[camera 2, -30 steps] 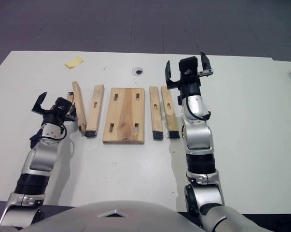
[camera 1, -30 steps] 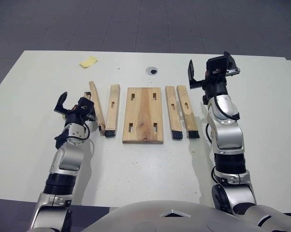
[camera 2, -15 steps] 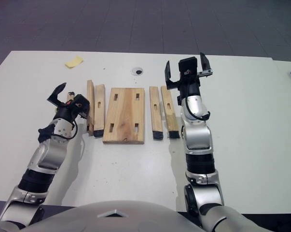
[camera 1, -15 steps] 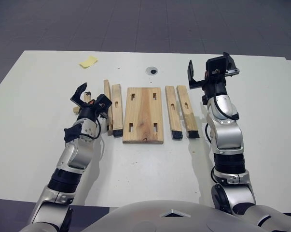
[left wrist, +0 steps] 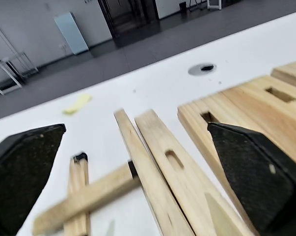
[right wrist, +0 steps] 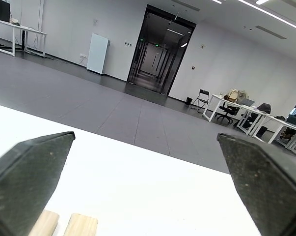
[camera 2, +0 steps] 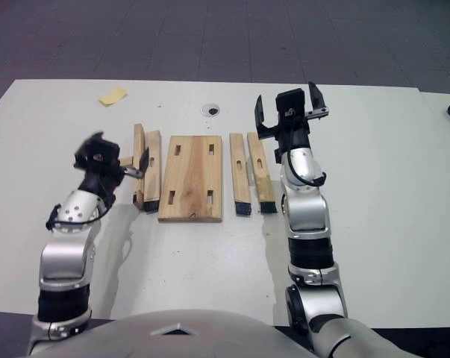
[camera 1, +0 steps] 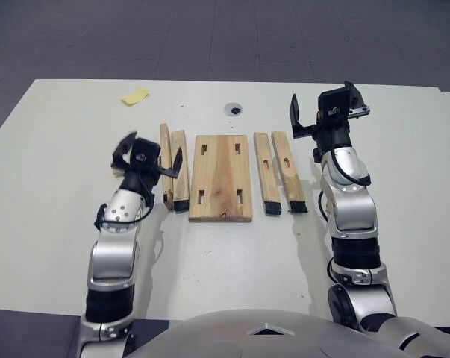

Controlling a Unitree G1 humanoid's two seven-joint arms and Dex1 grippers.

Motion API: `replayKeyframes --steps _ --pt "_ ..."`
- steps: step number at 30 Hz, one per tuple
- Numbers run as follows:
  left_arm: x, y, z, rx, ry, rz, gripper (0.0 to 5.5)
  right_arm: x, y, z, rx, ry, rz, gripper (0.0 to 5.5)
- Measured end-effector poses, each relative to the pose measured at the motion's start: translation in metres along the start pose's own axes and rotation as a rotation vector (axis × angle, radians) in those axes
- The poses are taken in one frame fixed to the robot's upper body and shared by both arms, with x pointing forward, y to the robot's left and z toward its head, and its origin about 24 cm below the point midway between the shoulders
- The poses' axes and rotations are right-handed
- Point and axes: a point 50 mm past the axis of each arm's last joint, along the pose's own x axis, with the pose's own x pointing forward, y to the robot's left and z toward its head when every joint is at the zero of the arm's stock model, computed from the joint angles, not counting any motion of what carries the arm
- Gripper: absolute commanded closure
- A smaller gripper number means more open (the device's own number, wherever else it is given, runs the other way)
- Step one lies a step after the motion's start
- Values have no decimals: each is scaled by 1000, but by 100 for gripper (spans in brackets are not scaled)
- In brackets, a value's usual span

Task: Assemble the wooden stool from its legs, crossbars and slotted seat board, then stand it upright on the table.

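Note:
The slotted seat board (camera 1: 222,177) lies flat in the middle of the white table (camera 1: 411,201). Two legs (camera 1: 179,170) lie side by side just left of it, and two more legs (camera 1: 286,170) lie to its right. My left gripper (camera 1: 148,158) is open and hovers over the table beside the left pair, holding nothing. The left wrist view shows those legs (left wrist: 182,172), the board (left wrist: 246,105) and two crossed crossbars (left wrist: 86,191) between the open fingers. My right gripper (camera 1: 325,104) is raised beyond the right legs, open and empty.
A yellow note (camera 1: 136,95) lies at the table's far left. A round cable hole (camera 1: 234,110) sits behind the seat board. Bare tabletop stretches along the near edge and to the far right. Grey floor lies beyond the table.
My left arm has swung right toward the board and the two left legs have slid together beside it. The left gripper then rose and turned. The right arm stayed still.

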Motion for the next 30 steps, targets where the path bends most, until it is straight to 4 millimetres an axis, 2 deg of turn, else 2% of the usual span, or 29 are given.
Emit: replayKeyframes --steps 2,5,11,30 --pt "-5 -2 -7 -68 45 1 13 -1 0 -1 -1 3 2 10" --pt "-12 -8 -12 -130 82 -4 47 -3 2 -3 -2 10 11 10" --pt "-16 -9 -20 -160 131 24 156 -6 4 -3 -2 9 22 10" --pt "3 6 -30 15 197 61 490 -7 7 2 20 -11 22 10"
